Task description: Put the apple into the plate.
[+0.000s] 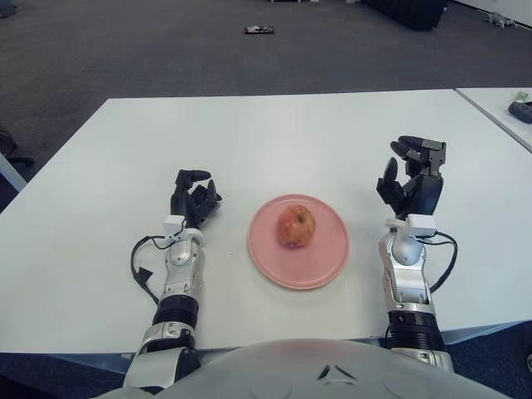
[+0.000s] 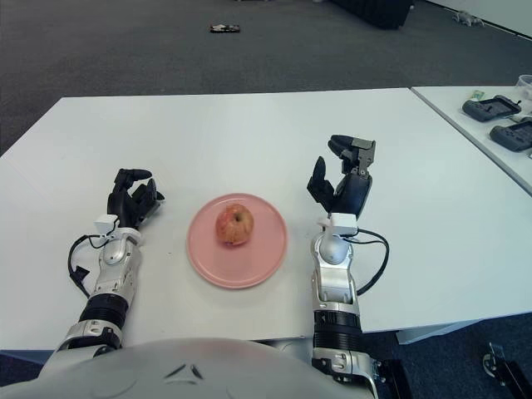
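Observation:
A red and yellow apple [image 1: 296, 226] sits upright on the pink plate [image 1: 324, 262], a little left of the plate's middle. My right hand [image 1: 411, 179] is to the right of the plate, apart from it, fingers loosely curled and holding nothing. My left hand [image 1: 193, 198] shows to the left of the plate with its fingers curled and nothing in them.
The white table [image 1: 266, 133] stretches well beyond the plate on all sides. A second white table [image 2: 490, 133] at the right carries dark devices [image 2: 490, 106]. A small dark object [image 1: 258, 30] lies on the grey carpet far behind.

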Controlling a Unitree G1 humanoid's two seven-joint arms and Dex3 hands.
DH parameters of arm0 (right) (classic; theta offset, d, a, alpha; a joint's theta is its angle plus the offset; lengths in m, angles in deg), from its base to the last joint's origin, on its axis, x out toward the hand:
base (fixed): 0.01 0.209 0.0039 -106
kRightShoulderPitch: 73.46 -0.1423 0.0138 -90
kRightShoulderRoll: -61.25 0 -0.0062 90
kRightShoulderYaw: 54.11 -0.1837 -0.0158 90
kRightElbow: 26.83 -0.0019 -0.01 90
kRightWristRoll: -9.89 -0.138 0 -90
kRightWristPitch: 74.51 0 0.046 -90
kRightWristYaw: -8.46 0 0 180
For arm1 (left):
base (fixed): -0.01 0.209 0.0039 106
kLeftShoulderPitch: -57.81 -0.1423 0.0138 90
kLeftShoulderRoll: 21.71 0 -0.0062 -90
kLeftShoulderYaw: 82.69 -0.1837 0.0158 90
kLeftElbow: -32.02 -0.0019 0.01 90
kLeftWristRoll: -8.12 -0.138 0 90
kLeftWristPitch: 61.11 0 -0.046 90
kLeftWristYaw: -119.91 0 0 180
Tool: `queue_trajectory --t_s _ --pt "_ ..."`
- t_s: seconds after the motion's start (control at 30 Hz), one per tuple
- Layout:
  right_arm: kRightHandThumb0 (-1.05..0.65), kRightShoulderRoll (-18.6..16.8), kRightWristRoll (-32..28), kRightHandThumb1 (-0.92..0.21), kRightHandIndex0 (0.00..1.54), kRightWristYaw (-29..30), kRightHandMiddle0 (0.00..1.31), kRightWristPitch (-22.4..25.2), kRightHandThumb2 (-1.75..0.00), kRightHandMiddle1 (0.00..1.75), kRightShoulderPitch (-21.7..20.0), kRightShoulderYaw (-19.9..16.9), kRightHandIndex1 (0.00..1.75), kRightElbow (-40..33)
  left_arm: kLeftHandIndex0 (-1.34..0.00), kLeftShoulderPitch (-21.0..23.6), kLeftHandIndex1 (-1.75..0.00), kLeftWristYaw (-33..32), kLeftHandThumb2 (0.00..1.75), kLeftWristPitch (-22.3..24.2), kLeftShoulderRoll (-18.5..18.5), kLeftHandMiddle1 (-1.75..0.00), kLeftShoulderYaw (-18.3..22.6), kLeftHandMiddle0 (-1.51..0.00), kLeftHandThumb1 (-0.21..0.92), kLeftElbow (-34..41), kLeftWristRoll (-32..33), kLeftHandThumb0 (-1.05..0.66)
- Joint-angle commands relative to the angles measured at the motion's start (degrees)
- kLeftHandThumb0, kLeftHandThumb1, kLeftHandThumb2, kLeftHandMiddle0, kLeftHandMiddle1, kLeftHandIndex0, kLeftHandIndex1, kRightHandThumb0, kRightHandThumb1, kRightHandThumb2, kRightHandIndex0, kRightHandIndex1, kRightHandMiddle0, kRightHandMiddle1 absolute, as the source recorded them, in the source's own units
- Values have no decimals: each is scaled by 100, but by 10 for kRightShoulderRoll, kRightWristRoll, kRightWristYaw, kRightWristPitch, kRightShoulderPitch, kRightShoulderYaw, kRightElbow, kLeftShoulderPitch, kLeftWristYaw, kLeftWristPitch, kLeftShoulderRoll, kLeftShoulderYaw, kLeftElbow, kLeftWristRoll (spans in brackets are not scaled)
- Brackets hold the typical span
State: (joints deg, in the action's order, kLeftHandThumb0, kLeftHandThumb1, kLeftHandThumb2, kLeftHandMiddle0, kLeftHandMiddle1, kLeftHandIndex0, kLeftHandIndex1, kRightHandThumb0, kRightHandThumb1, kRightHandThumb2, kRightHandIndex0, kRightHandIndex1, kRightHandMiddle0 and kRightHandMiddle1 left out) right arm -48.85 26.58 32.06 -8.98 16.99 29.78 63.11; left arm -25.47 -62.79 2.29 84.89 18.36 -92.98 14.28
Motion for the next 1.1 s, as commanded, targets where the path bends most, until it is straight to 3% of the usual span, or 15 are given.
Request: queue_trajectory --t_s 0.0,0.23,0.7,1.07 --pt "-36 10 30 -85 49 7 24 39 -63 174 13 -1 118 -1 -31 -25 -175 -1 80 22 4 -175 -1 -76 73 -26 -1 -37" --pt "-37 22 44 -78 59 -2 28 75 -72 175 22 7 129 1 -31 -24 -175 1 80 22 5 -175 0 -74 73 -25 1 -37" --pt "-37 95 33 -74 69 -27 31 28 -78 175 26 7 140 98 -31 -24 -175 -4 80 20 3 -175 -1 -75 73 -23 -4 -37" --pt "-37 131 44 -76 67 -57 29 52 -75 175 25 23 141 119 -31 -24 -175 4 81 21 4 -175 0 -76 72 -22 3 -38"
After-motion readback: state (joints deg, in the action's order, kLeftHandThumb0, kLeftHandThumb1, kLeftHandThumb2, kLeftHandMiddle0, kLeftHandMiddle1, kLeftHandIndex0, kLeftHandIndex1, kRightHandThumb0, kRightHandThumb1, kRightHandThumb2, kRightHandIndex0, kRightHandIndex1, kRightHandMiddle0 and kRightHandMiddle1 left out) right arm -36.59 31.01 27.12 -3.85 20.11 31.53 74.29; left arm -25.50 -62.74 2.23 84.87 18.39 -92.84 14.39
